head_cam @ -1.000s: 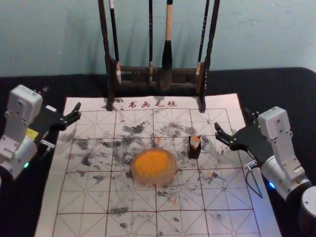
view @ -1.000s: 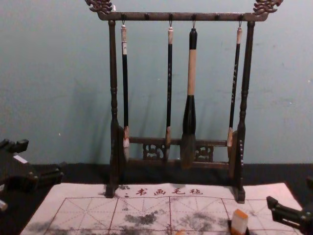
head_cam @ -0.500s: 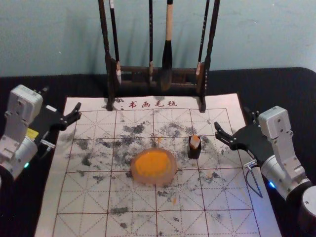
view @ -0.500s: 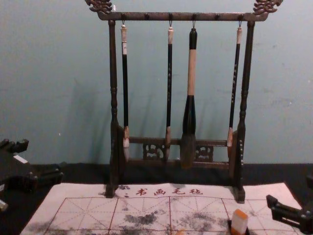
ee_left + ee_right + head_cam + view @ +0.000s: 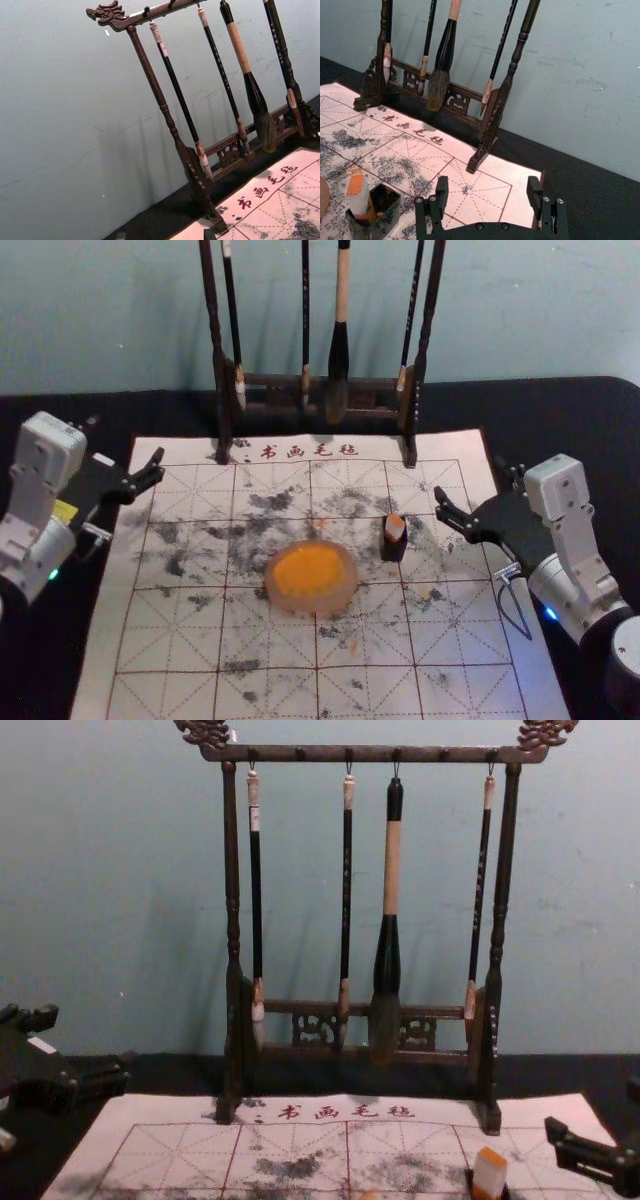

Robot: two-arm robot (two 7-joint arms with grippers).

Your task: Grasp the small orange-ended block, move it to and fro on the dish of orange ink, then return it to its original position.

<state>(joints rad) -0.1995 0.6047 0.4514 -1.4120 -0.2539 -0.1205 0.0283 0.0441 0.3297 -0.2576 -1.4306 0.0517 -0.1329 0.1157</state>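
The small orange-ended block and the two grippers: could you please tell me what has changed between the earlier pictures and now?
Nothing has visibly moved, and nothing was grasped or released. The block remains in its dark holder beside the ink dish; the left gripper and right gripper stay open at either side.

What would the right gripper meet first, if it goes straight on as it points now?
Probably the brush rack, at its right leg, ahead of the right gripper; height is unclear, so it might touch the mat first.
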